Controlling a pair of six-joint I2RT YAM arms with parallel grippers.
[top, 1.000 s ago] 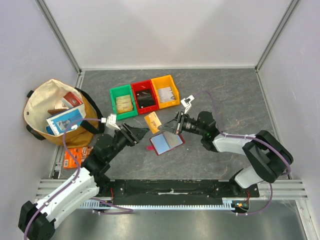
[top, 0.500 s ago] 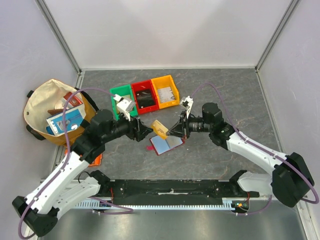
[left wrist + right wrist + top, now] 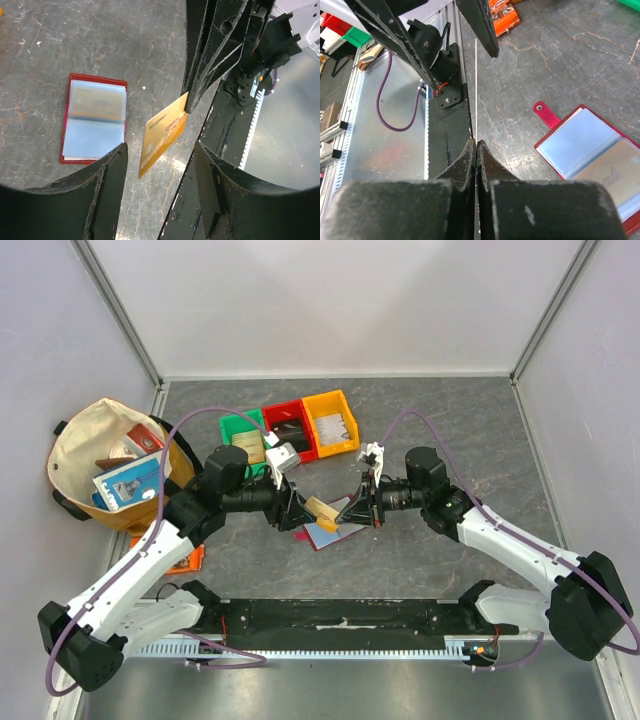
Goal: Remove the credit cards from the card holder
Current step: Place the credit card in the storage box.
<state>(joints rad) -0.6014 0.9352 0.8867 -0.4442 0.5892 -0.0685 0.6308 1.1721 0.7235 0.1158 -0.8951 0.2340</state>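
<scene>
The right gripper (image 3: 476, 145) pinches a thin gold plastic card (image 3: 162, 132). The left gripper (image 3: 159, 148) gapes, and the open dark-red sleeved card holder (image 3: 322, 535) lies at its nine o'clock.

The card holder (image 3: 322, 534) lies at the middle of the table (image 3: 450, 440), before the row of bins (image 3: 290, 430), a card (image 3: 320, 510) aloft just beside it. The bag (image 3: 105, 465) sits at the left edge.

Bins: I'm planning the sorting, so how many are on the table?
3, in a row at the far side: green bin leftmost, partly under the left arm; red bin middle; yellow bin rightmost. None looks hidden.
</scene>
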